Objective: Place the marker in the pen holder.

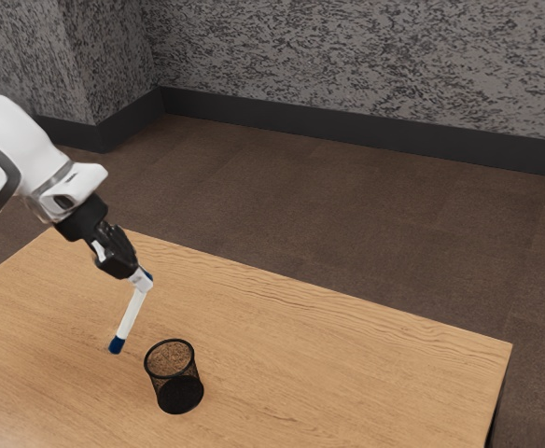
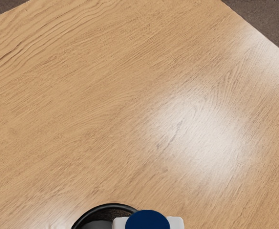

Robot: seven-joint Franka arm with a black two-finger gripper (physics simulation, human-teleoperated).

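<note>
One wood-grain table [image 1: 347,345]. One white Franka arm [image 1: 20,145], its single black gripper [image 1: 141,277] pinching a marker. One black mesh pen holder [image 1: 180,394], upright on the table. One white, blue-ended marker [image 1: 132,317], tilted, outside the holder.

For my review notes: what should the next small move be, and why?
Probably move the gripper toward the exterior view's right, bringing the marker over the pen holder: the marker is gripped, but its lower end hangs beside the open mouth.
</note>
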